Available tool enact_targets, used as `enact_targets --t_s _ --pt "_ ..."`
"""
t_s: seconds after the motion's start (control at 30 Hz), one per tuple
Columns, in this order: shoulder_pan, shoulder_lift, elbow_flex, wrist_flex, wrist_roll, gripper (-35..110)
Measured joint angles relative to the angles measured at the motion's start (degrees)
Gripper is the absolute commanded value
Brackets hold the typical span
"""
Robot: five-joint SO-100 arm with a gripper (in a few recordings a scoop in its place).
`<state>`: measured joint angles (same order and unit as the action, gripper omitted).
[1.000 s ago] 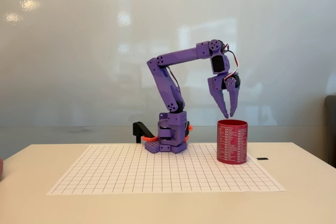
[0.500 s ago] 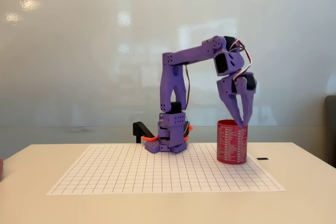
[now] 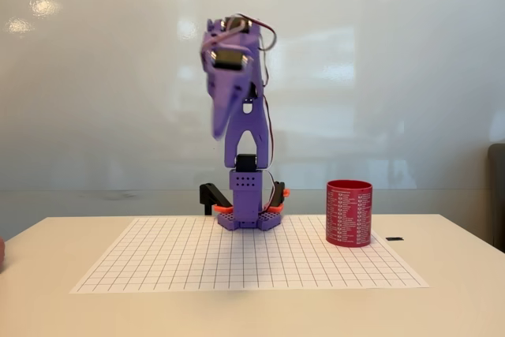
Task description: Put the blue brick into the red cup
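Observation:
The red cup (image 3: 349, 213) with rows of white print stands upright on the right side of the grid sheet. The purple arm is folded up high over its base, motion-blurred. Its gripper (image 3: 219, 130) points down at centre-left, well left of the cup and far above the table. Blur hides whether the fingers are apart. The blue brick is out of view; the cup's inside is hidden from this side-on view.
A white grid sheet (image 3: 197, 262) covers the middle of the beige table. The arm's base (image 3: 249, 217) with a black clamp (image 3: 211, 195) sits at the sheet's back edge. A small black item (image 3: 394, 238) lies right of the cup.
The gripper has left its place just over the cup's rim, and the arm has swung left and up, away from the cup. The cup has not moved.

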<state>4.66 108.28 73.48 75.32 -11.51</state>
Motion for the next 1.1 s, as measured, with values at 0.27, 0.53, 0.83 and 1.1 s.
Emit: enact_targets --t_s 0.27,0.53,0.83,1.1 --pt "-5.9 38.5 17.2 3.0 5.4 -1" --pt "-16.6 58.6 39.7 -1.9 10.1 -1" --pt "-20.6 72.8 74.8 -12.7 11.3 -1" --pt "-19.7 79.8 97.7 -20.7 13.7 -1"
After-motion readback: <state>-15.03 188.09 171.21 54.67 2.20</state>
